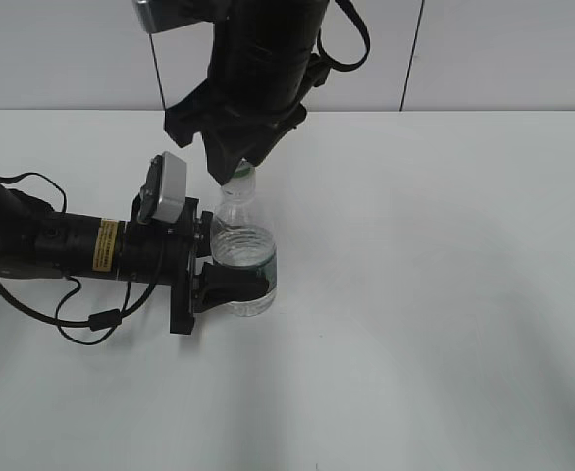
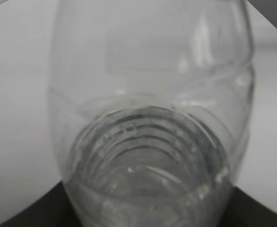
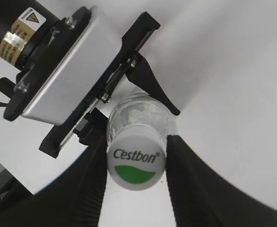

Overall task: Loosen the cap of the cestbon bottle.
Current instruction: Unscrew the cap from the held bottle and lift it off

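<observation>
Readable print: one brand name
The cap [image 3: 136, 161] reads "Cestbon" in dark letters above a green half-disc; the arm's yellow sticker [image 1: 104, 244] is illegible.

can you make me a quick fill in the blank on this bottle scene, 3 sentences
The left gripper holds the cestbon bottle around its ____ body.
The right gripper comes at the cap from ____.
The cap's top shows a half-disc coloured ____.

Missing words: lower; above; green
</observation>
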Controlling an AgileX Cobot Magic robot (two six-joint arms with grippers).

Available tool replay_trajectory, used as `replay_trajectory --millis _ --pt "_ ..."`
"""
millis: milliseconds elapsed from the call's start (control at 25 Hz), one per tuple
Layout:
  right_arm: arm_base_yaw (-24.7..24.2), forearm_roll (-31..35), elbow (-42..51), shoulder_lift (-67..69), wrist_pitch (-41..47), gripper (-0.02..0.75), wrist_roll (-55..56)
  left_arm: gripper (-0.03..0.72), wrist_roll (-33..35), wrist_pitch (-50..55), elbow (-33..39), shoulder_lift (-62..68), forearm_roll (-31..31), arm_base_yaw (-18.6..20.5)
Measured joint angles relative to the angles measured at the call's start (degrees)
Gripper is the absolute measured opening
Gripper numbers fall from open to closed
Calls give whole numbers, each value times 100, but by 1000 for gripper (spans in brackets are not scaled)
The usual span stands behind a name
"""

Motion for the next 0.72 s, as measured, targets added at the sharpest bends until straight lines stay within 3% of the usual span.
replay_trajectory --millis 720 --pt "0 -26 -6 47 -11 311 0 374 -11 9 0 0 0 0"
